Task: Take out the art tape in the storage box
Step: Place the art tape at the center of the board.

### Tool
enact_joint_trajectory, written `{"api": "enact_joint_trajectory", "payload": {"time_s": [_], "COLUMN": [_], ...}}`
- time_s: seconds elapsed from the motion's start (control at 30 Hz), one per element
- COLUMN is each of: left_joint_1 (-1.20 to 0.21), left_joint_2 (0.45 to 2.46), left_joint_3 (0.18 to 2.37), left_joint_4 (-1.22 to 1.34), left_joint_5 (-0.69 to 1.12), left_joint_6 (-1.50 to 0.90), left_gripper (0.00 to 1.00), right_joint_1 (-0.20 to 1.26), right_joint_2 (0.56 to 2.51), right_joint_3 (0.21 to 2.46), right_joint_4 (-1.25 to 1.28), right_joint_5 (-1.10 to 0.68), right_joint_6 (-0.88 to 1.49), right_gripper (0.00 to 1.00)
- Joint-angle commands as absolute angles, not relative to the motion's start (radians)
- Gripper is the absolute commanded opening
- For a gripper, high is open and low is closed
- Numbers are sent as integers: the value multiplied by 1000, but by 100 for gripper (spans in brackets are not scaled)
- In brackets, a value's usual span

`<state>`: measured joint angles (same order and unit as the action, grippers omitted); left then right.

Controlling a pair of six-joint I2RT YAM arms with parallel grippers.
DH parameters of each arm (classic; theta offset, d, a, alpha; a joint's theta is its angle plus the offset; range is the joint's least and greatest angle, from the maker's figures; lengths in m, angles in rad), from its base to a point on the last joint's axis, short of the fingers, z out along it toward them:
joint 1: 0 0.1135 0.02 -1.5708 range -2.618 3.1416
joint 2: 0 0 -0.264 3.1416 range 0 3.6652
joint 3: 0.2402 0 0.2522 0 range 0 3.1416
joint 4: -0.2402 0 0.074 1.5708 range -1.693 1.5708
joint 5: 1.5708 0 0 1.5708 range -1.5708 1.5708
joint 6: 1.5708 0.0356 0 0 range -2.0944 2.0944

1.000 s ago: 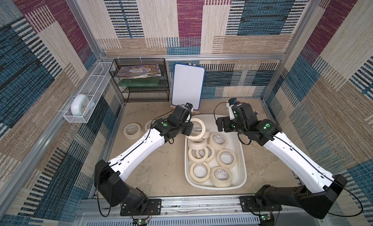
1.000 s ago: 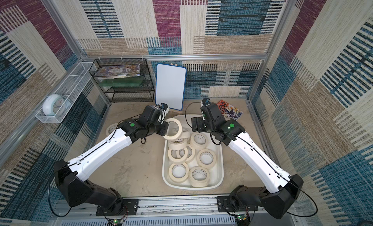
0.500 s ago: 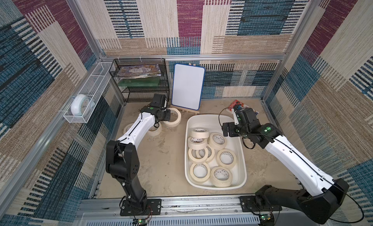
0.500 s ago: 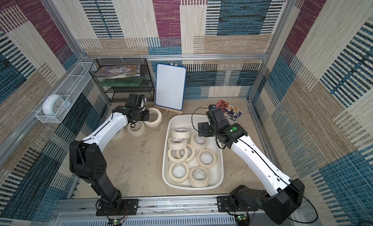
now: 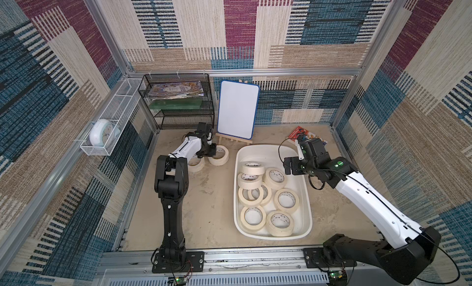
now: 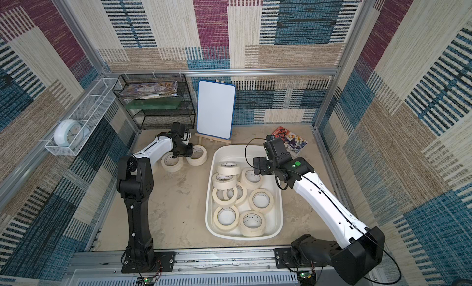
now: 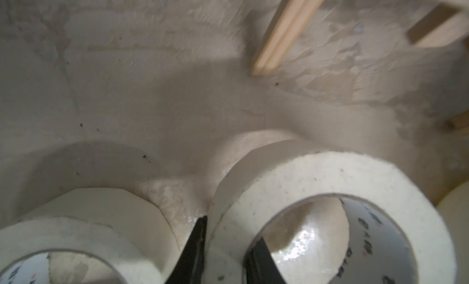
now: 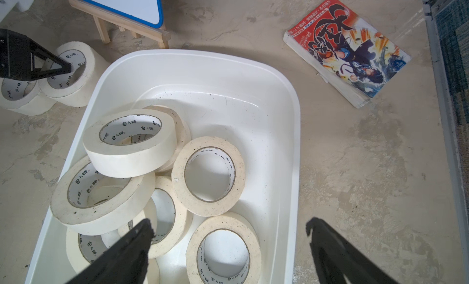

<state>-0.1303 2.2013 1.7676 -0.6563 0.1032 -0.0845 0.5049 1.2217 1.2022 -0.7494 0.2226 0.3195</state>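
Note:
Several cream art tape rolls (image 5: pixel 286 200) (image 6: pixel 260 199) (image 8: pixel 208 176) lie piled in the white storage box (image 5: pixel 307 195) (image 6: pixel 279 195) (image 8: pixel 295 143). My left gripper (image 5: pixel 212 150) (image 6: pixel 190 153) (image 7: pixel 225 249) is out over the table top left of the box. It is shut on the wall of one art tape roll (image 5: pixel 220 156) (image 7: pixel 330 173), one finger inside the ring and one outside. That roll sits low at the table top beside another roll (image 5: pixel 196 166) (image 7: pixel 88 211). My right gripper (image 5: pixel 290 167) (image 8: pixel 228 227) hangs open above the box's far right part, holding nothing.
A whiteboard on a wooden easel (image 5: pixel 237 109) stands just behind the left gripper. A black mesh rack (image 5: pixel 178 103) fills the back left corner. A comic book (image 5: pixel 298 134) (image 8: pixel 347 49) lies behind the box. A white wire basket with a clock (image 5: pixel 102 134) hangs on the left wall.
My left gripper has carried its roll from above the box leftward and down to the table top beside the other roll. The right gripper drew back slightly and stays open.

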Motion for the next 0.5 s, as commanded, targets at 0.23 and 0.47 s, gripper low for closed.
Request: {"api": "enact_joint_trajectory", "payload": {"time_s": [0.23, 0.47], "left_joint_1": [-40, -28], "left_joint_2": [2176, 2142], "left_joint_3": [1692, 1669], "left_joint_4": [-742, -741], "left_joint_5": [115, 100], "left_joint_6": [-41, -32], "left_gripper": [0, 6], "right_joint_1": [503, 501], "right_joint_2": [1226, 1244], "right_joint_3": [1181, 1162], "right_joint_4": [-727, -715], "right_joint_5": [206, 192], "right_joint_6": [311, 311], "right_gripper": [100, 99]}}
